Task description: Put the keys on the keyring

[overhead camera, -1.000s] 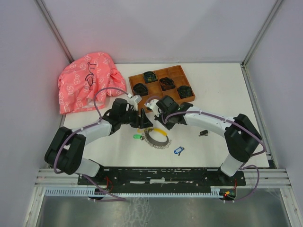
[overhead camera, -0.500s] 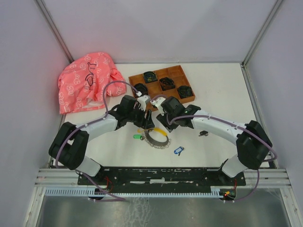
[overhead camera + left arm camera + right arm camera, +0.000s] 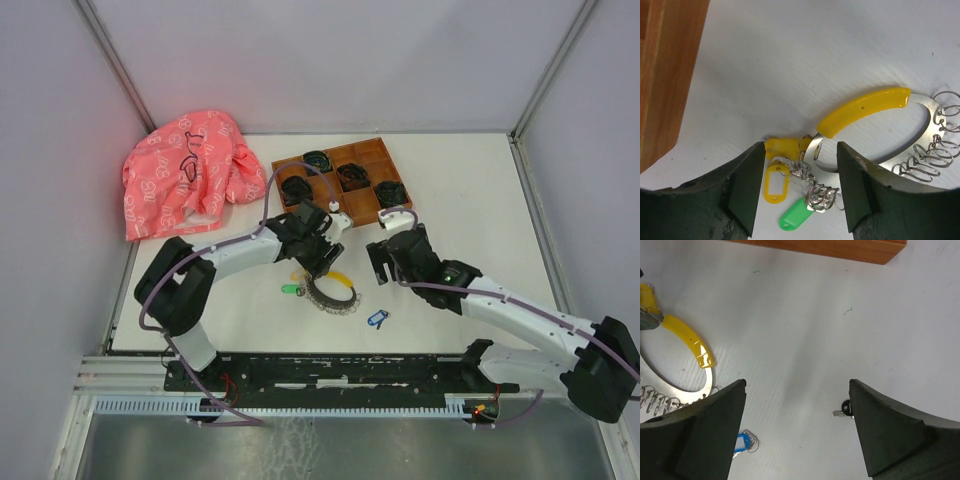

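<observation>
Left wrist view: left gripper point(image 3: 800, 167) jaws partly open, gripping nothing, straddling the end of the keyring point(image 3: 865, 109) where the yellow tag point(image 3: 774, 181) and green tag point(image 3: 795, 218) hang, lower centre of frame; tray point(image 3: 662, 75) edge at far left. Right wrist view: right gripper point(image 3: 796, 390) jaws wide open, empty, over bare table point(image 3: 805, 315); blue key point(image 3: 742, 442) lower left beside the keyring, black key point(image 3: 844, 409) lower right, apart from it. Top view: keyring lies centre frame, below the tray; neither key is on it.
</observation>
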